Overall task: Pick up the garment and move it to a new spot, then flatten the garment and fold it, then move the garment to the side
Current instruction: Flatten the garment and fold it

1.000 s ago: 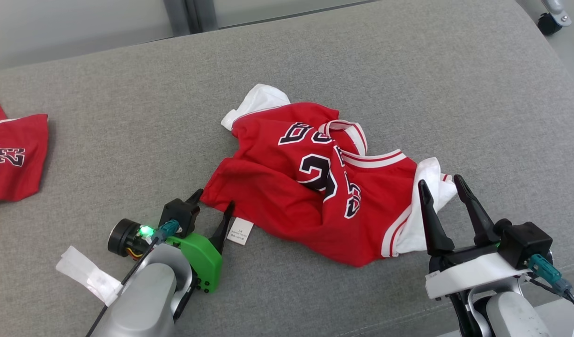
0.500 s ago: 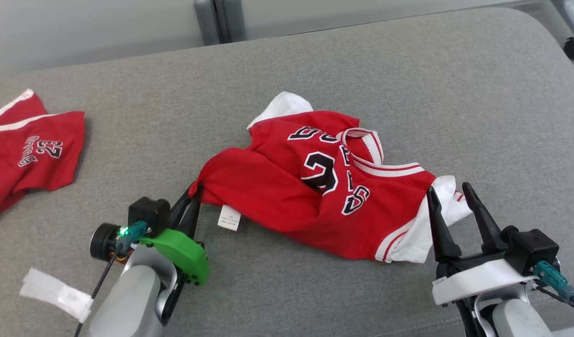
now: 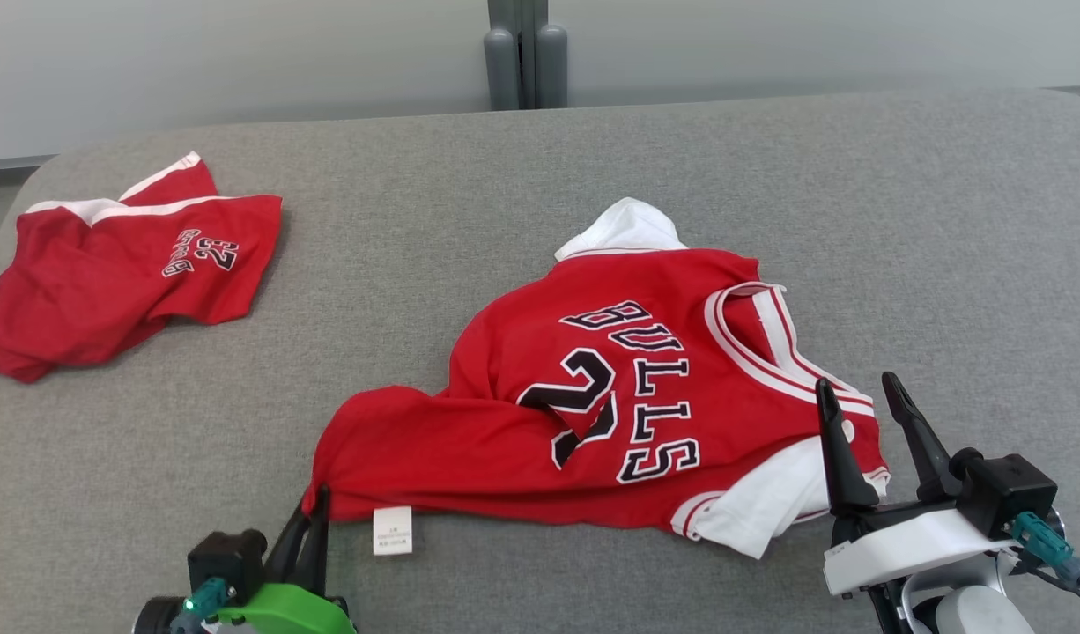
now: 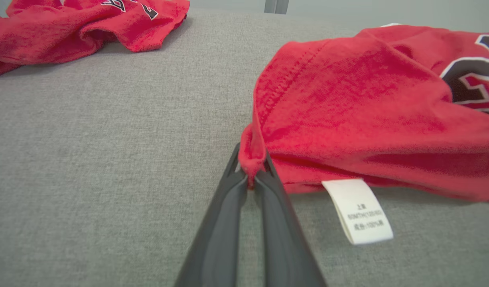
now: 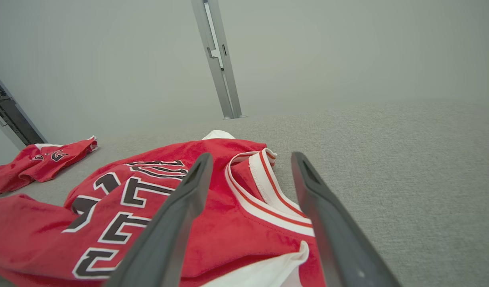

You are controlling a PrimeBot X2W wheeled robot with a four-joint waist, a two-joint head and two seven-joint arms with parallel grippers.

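Red knit jersey with white trim and black BULLS lettering (image 3: 610, 396) sits slightly toward 5 o'clock of centre in the head view, crumpled on the grey woven upholstered surface (image 3: 813, 194). Hard bits first: the number under the lettering runs into a crease, so I only get part of the digits. One white sleeve pokes out at the jersey's 12 o'clock and another at its 5 o'clock, the rest tucked underneath. The left gripper (image 3: 318, 506) is mostly cut off by the bottom edge at 7 o'clock, just dark fingers and a bit of green plastic mount (image 3: 284, 612). The left wrist view settles it though: the two fingers are pinched together on the jersey's hem corner, a nub of red cloth bunched between the tips. The small white care label (image 3: 392, 530) lies just beside them at their 3 o'clock, print too small to read.

The right gripper (image 3: 857, 383) at 4 o'clock has its fingers spread apart, holding nothing, tips over the jersey's shoulder by the striped neckline. Can't tell if they touch the cloth.

Room-wise, there's loads of bare grey from 1 to 3 o'clock, plus a wide strip between the jersey and a second crumpled red garment with white stripes (image 3: 126, 273) at 10 o'clock, well apart. The far corners of the surface are rounded, and a grey metal post (image 3: 524, 53) stands behind at 12 o'clock.

The surface is a coarse heathered weave. The jersey looks soft and fuzzy, with a stitched hem and a white neckline with red stripes.
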